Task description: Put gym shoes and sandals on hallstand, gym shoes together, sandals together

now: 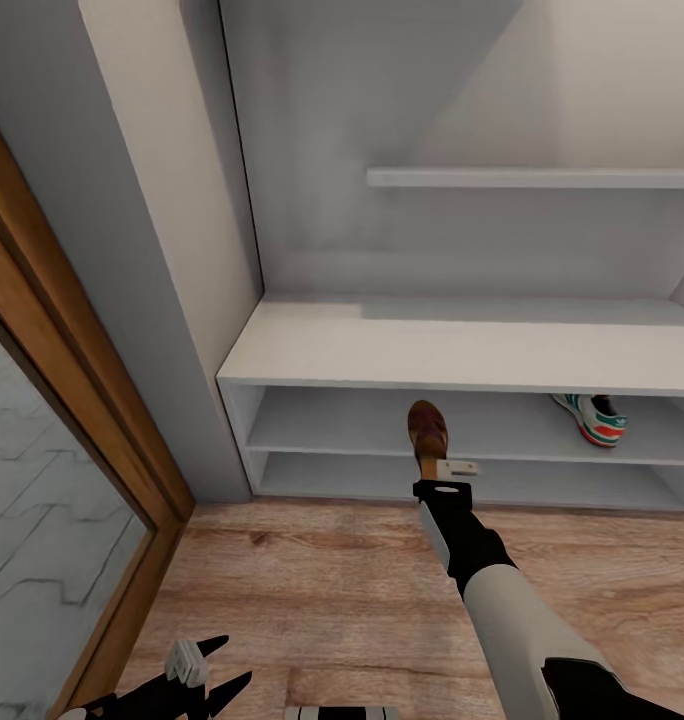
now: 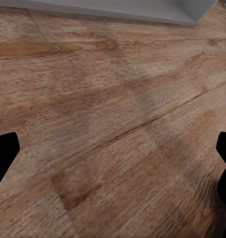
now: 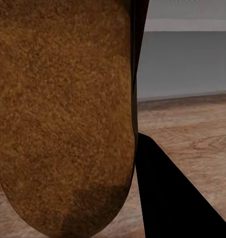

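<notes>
My right gripper (image 1: 434,462) is shut on a brown sandal (image 1: 427,430), held toe-up in front of the hallstand (image 1: 452,345), level with its upper shoe tier. In the right wrist view the sandal's brown sole (image 3: 63,114) fills most of the picture, with a dark finger (image 3: 167,198) beside it. One gym shoe (image 1: 592,416), white with green stripes and a red-orange heel, lies on the upper tier toward the right. My left gripper (image 1: 225,666) hangs open and empty low over the corridor floor (image 1: 312,590); its fingertips (image 2: 5,151) frame bare planks.
A wood-framed glass door (image 1: 62,440) stands at the left, next to a grey wall pillar (image 1: 172,300). A wall shelf (image 1: 532,178) hangs above the bench. The rack's base edge (image 2: 118,11) shows in the left wrist view.
</notes>
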Robot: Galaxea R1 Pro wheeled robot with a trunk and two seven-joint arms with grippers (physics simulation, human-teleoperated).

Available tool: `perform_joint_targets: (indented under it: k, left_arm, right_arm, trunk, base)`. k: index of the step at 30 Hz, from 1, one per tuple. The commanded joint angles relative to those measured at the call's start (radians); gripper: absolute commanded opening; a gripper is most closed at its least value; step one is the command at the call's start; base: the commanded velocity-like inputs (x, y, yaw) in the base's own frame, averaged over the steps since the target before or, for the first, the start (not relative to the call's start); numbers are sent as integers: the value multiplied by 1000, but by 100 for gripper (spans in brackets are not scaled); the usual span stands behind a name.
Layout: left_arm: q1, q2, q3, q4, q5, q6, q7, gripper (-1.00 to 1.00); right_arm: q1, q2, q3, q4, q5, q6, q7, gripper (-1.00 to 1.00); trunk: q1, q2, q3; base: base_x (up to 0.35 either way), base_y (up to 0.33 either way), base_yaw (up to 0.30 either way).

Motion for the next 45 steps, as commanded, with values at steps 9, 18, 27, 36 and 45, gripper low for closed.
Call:
perform_joint_targets:
  k: [9,18,27,36,45]
  left_arm:
    - [-1,0,2,-1,1,-3,-6,100]
    - [-1,0,3,-12,1,-3,-8,100]
    - [-1,0,3,-14,1,-3,-6,100]
    - [-1,0,2,-15,3,-3,-7,100]
    - [-1,-1,2,-15,0,-3,-6,100]
  right_arm:
    - [0,1,-6,-2,8,7,-1,-100]
    - [0,1,-6,-3,8,7,-1,-100]
    - [0,1,-8,4,8,7,-3,-100]
    - [0,1,-8,10,6,5,-74,-100]
    - [0,1,-8,12,6,4,-97,-100]
  trunk:
    - [0,0,-1]
    - [0,0,-1]
    - [0,0,-1]
    - [0,0,-1]
    - [0,0,-1]
  base:
    - [131,0,0]
    - [100,0,0]
    - [8,0,0]
    - [0,0,0]
    - [133,-69,0]
